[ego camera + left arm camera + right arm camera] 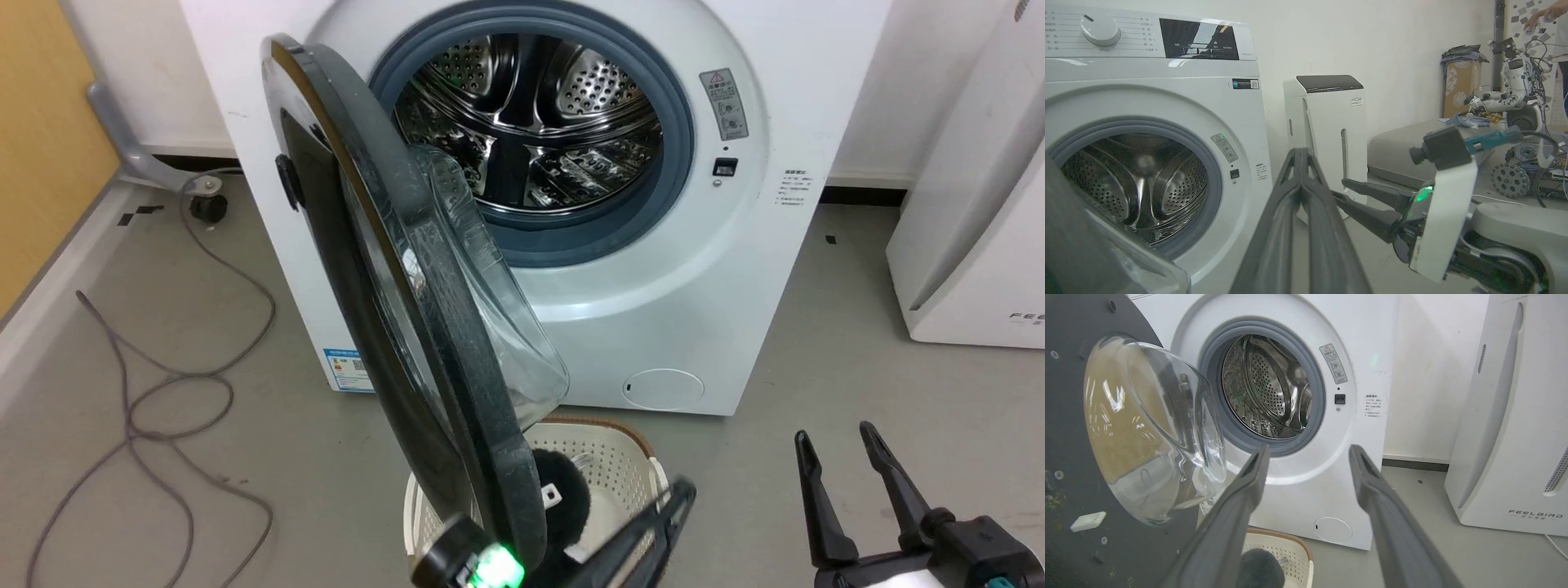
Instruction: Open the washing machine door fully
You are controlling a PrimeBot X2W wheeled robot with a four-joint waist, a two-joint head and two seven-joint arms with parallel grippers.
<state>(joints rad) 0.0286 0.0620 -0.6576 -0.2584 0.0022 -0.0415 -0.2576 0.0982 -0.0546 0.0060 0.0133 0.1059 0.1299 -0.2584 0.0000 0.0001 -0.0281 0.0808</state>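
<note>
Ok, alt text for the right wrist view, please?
The washing machine door stands swung open at left, glass bowl bulging out, baring the steel drum. The right gripper, jaws open, points toward the drum over a white basket.

Glossy black washing machine door (457,384), bulging glass window, swung well open

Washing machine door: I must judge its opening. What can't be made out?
Lower end of the washing machine door: head view, behind the left arm's wrist at the bottom edge.
Its left part: right wrist view, cut by the left edge.
Its surface: left wrist view, blurred, too close.
</note>
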